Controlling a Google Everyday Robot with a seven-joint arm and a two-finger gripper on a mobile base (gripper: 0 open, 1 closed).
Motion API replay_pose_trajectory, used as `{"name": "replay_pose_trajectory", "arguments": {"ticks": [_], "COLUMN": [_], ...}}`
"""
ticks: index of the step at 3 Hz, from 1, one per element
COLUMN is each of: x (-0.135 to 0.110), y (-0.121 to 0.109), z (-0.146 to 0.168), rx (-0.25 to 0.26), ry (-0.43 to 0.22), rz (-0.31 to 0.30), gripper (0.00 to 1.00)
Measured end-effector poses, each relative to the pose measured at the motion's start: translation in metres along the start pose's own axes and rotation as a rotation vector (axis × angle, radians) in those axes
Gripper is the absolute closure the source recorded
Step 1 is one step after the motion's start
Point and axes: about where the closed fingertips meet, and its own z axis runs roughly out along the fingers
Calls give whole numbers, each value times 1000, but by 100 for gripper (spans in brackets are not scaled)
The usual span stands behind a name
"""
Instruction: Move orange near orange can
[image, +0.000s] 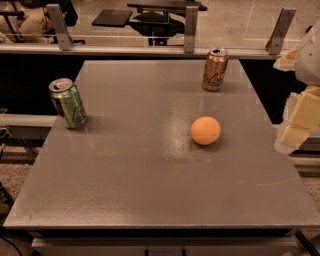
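The orange is a small round fruit lying on the grey table, right of the middle. The orange can stands upright near the table's far right edge, a short way behind the orange and apart from it. My gripper is at the right edge of the view, beyond the table's right side, level with the orange and well to its right. It holds nothing that I can see.
A green can with pale swirls stands upright near the table's left edge. A low rail with metal brackets runs behind the table's far edge. The floor drops away on the left and right sides.
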Motion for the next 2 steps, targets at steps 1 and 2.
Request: {"name": "replay_pose_trajectory", "arguments": {"ticks": [1,2], "x": [-1,-8], "y": [-1,-7], "z": [1,22], "rx": [1,9], "ry": [0,7], "rz": [0,1], "gripper": [0,0]}}
